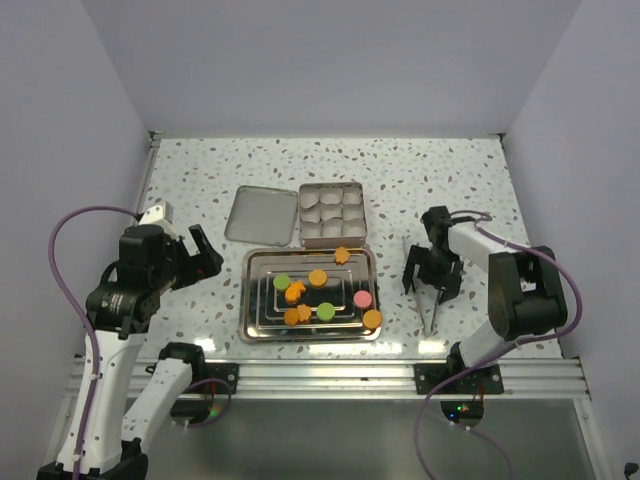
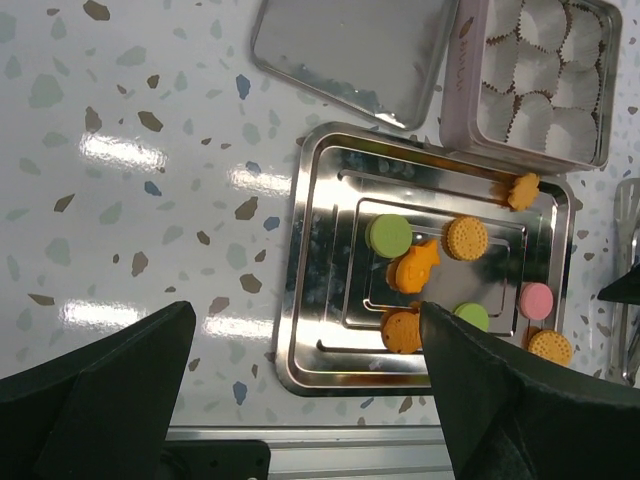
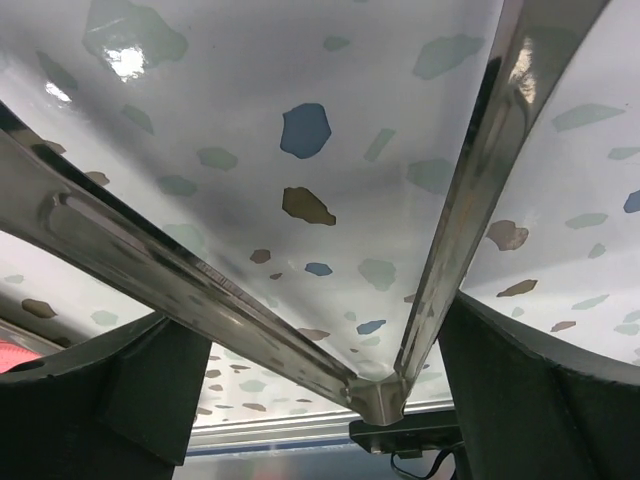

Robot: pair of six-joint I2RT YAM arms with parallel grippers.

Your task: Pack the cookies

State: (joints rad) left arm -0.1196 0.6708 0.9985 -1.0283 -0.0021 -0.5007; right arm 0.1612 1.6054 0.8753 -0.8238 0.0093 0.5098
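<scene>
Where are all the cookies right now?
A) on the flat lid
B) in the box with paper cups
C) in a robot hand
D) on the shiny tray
D: the cookies all lie on the shiny tray, and the paper cups in the box look empty.

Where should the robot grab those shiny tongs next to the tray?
Grab the tongs around the middle, coming straight down from above. They lie flat on the table in a V shape, joined at the near end. Jaws placed outside both arms can squeeze them together.
</scene>
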